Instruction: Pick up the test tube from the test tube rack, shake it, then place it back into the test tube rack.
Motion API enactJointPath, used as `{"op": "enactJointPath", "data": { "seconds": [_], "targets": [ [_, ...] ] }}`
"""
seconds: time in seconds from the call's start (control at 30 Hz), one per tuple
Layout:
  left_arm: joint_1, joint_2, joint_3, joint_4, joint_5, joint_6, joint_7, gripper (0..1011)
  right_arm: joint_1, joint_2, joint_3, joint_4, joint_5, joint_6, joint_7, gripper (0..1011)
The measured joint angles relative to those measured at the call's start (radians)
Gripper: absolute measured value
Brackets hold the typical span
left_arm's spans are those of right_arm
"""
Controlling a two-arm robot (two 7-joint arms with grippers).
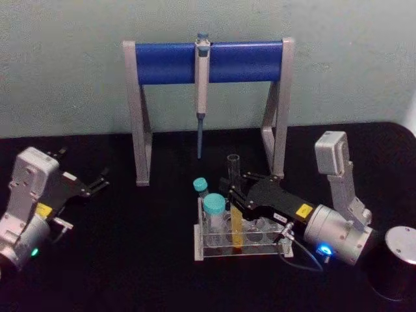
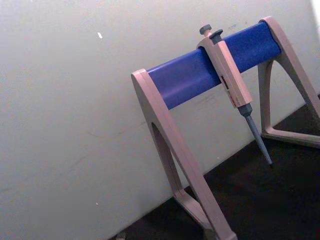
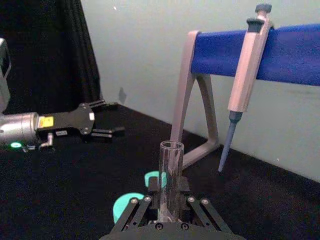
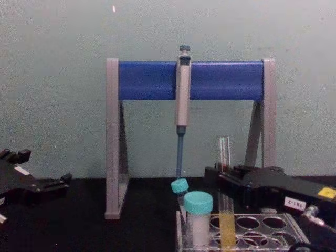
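Note:
The test tube (image 1: pixel 234 195) stands upright in the test tube rack (image 1: pixel 260 250), its lower part holding yellow liquid, near the table's front centre. My right gripper (image 1: pixel 233 196) reaches in from the right and is shut on the test tube at mid-height. In the right wrist view the clear test tube (image 3: pixel 171 170) rises between the right gripper's fingers (image 3: pixel 153 192). The chest view shows the test tube (image 4: pixel 224 157) held in the rack (image 4: pixel 265 231) by the right gripper (image 4: pixel 224 182). My left gripper (image 1: pixel 84 168) sits parked and open at the table's left.
Two teal-capped white vials (image 1: pixel 214 207) stand in the rack's left end, close beside the tube. Behind the rack rises a grey-and-blue pipette stand (image 1: pixel 208 62) with a pipette (image 1: pixel 202 91) hanging down. A dark cylinder with a silvery lid (image 1: pixel 400 250) stands at the far right.

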Motion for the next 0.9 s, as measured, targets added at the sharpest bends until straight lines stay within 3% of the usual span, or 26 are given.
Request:
{"op": "enactJointPath", "data": {
  "seconds": [0.37, 0.9],
  "targets": [
    [0.0, 0.0, 0.0, 0.0, 0.0, 0.0, 0.0, 1001, -0.034, 0.005, 0.017, -0.026, 0.031, -0.056, 0.024, 233],
    [0.0, 0.0, 0.0, 0.0, 0.0, 0.0, 0.0, 1001, -0.057, 0.028, 0.036, -0.108, 0.024, -0.088, 0.016, 233]
  ]
}}
